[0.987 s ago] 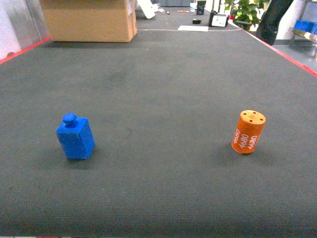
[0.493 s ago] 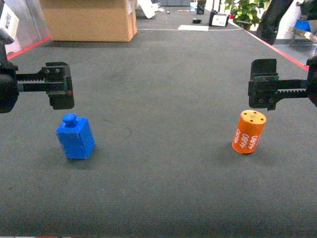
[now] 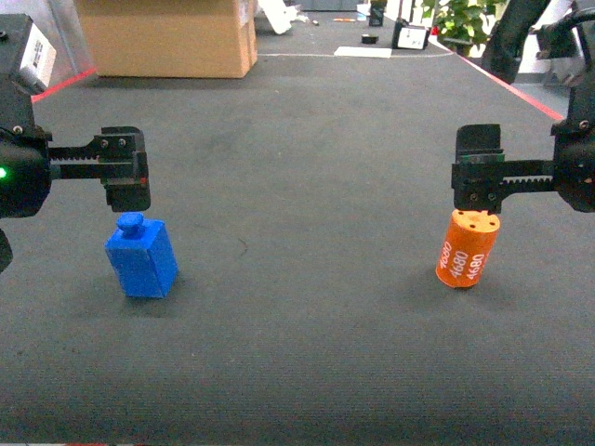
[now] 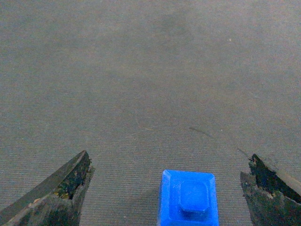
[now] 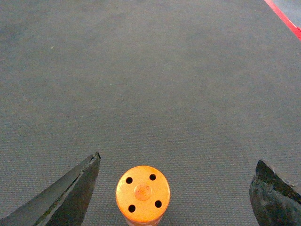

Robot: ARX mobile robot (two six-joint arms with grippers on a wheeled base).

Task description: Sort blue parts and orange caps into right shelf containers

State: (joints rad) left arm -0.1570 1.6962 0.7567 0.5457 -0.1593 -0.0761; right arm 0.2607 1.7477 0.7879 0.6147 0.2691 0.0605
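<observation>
The left tool (image 3: 126,181) hangs with its jaws spread wide directly over the blue part (image 3: 142,255), likely lined up for a descent. The right tool (image 3: 479,172), equally spread, hangs just over the orange cap (image 3: 466,247). Both pieces stand upright on the dark worktop (image 3: 307,186), well apart.

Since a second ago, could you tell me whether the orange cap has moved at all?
No. The orange cap stands at the same spot on the mat; only the right gripper has come in above it.
</observation>
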